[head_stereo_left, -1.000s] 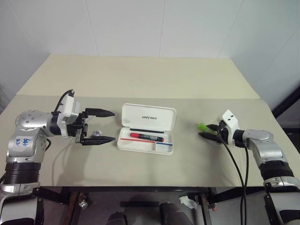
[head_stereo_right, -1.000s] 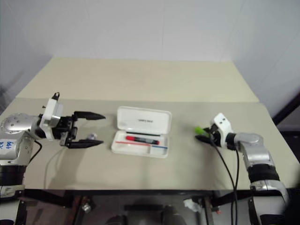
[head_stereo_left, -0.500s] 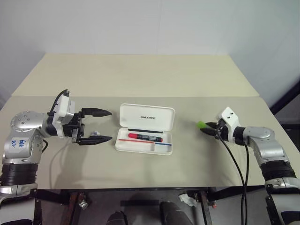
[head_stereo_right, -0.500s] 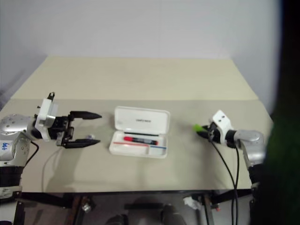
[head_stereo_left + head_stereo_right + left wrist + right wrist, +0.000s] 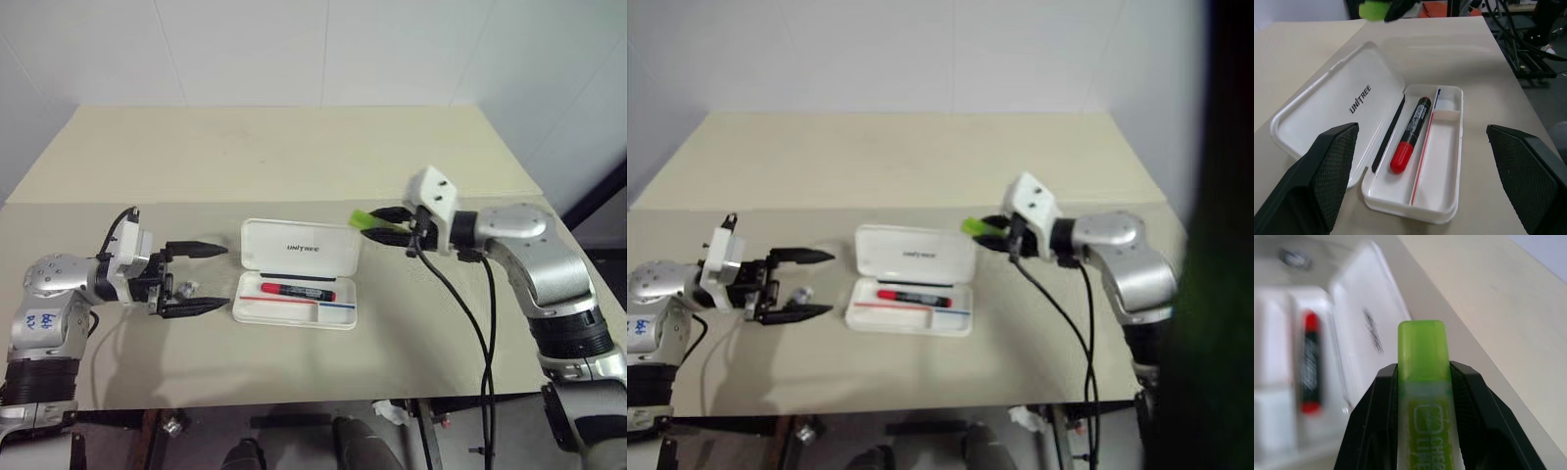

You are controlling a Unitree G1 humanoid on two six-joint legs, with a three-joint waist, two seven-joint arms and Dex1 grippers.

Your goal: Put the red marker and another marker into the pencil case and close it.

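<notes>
You see the bench (image 5: 294, 157) carrying the pencil case (image 5: 297, 273), which lies open with its lid tilted back. Use the case as your reference. The right gripper (image 5: 390, 225) hangs above the case's right rear corner, its fingers (image 5: 1469, 401) pinching the lime-green marker (image 5: 366, 219), which is clear of the bench. The left gripper (image 5: 196, 279) sits just left of the case, its fingers (image 5: 1327, 166) spread wide with nothing between them. The red marker (image 5: 298, 291) lies inside the case's rear compartment, parallel to the long side.

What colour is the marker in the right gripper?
Lime green marker, clearest in the right wrist view.
</notes>
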